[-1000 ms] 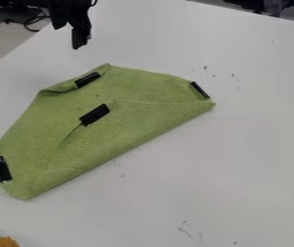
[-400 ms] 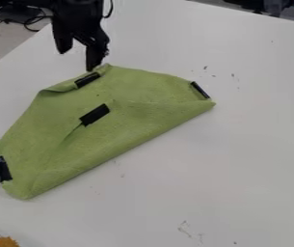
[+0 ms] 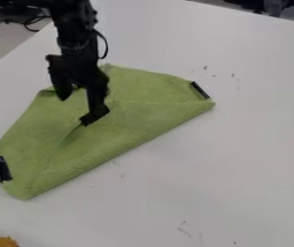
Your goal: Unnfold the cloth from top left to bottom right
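Black gripper (image 3: pixel 77 104) over green cloth (image 3: pixel 136 116), jaws wide. Cloth folded, toward the left of white table (image 3: pixel 239 164); plain black strips at its left corner (image 3: pixel 2 169), right corner (image 3: pixel 200 90) and middle, faint table marks unreadable.

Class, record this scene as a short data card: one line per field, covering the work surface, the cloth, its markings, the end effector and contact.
Surface: white table
Cloth: green, folded over on itself, long straight edge facing lower right
Markings: black strips, including left strip, right strip and middle strip
End effector: open, over the cloth's upper-middle part, one fingertip at the middle strip
Contact: cannot tell
Lower-left corner: orange item
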Robot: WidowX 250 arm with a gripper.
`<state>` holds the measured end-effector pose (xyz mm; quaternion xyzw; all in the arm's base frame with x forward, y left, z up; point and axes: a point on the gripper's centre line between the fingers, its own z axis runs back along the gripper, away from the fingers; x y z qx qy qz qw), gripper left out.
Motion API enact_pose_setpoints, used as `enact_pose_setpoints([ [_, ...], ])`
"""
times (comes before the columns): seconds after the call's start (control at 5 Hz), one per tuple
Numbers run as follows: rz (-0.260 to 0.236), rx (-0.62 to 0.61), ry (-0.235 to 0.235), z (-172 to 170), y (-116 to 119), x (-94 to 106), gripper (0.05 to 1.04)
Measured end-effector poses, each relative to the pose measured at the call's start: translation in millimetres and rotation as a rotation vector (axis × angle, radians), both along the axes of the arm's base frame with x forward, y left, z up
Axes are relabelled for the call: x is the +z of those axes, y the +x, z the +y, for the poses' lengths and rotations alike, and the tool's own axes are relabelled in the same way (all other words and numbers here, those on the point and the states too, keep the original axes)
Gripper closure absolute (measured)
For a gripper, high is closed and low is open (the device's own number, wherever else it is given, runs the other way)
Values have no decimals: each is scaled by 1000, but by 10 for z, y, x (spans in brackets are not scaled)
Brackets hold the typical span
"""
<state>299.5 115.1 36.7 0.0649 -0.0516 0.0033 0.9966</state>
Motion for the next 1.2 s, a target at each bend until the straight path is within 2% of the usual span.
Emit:
enact_pose_setpoints([
  [0.2, 42, -19, -27, -87, 0, -175, 85],
  [0.4, 45, -36, -10, -119, 90, -201, 85],
  [0.6, 45, -42, 3, -102, 102, -199, 132],
  [1.0, 54, -66, 24, -96, 170, -176, 715],
  [1.2, 49, -73, 27, -90, 209, -156, 930],
])
